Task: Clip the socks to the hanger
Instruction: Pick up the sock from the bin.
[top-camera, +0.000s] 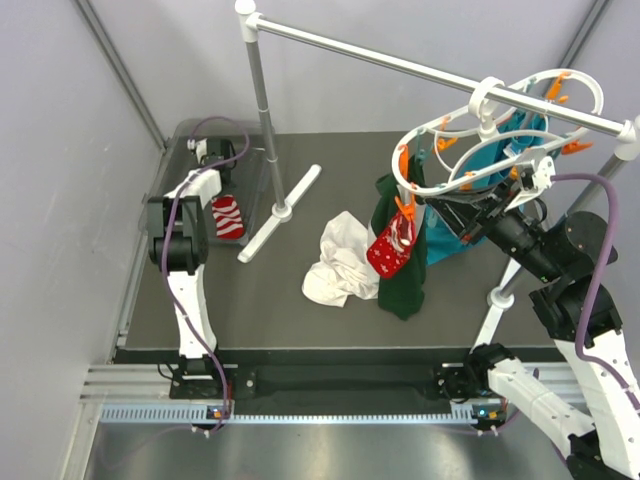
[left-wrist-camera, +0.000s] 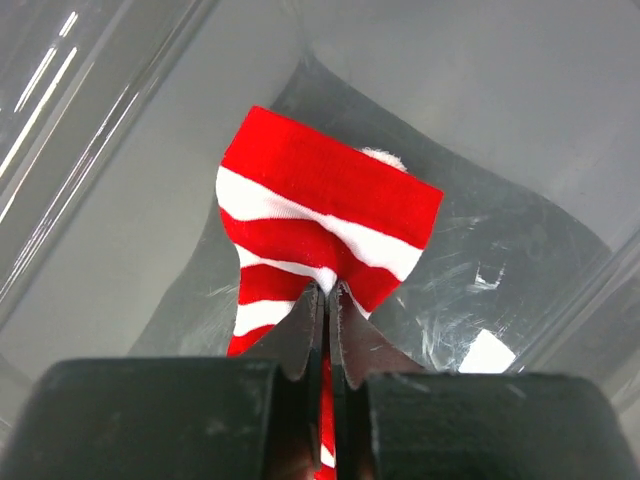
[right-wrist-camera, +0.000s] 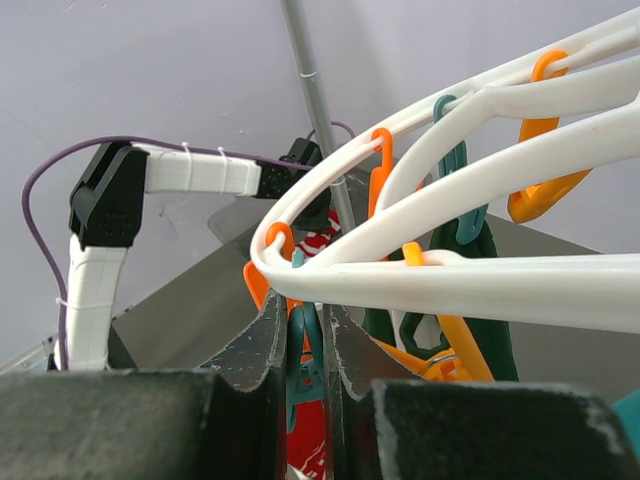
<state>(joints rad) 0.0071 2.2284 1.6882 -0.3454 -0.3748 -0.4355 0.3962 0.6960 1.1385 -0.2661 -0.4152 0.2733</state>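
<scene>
Snowflake-dotted red sock (top-camera: 392, 245) hangs clipped on white plastic oval hanger (right-wrist-camera: 480, 290); left gripper (left-wrist-camera: 327, 290) fingers pinch unclipped red-and-white striped sock (left-wrist-camera: 320, 215); right gripper (right-wrist-camera: 303, 300) fingers clamp a teal clip (right-wrist-camera: 303, 355).

The striped sock (left-wrist-camera: 320, 215) is fine knit cloth, soft and matt, pinched by the left gripper's (left-wrist-camera: 326, 290) matt black fingers (left-wrist-camera: 300, 335), whose edges look scuffed grey. At its 3 o'clock the clear plastic wall (left-wrist-camera: 500, 260) is glossy and scratched. The hanger (right-wrist-camera: 480, 285) is smooth, faintly shiny white plastic. Its orange clips (right-wrist-camera: 545, 200) and a teal clip (right-wrist-camera: 303, 335) look likewise plastic. The rail (top-camera: 420, 65) is satin metal, the table (top-camera: 290, 300) dark and matt.
</scene>
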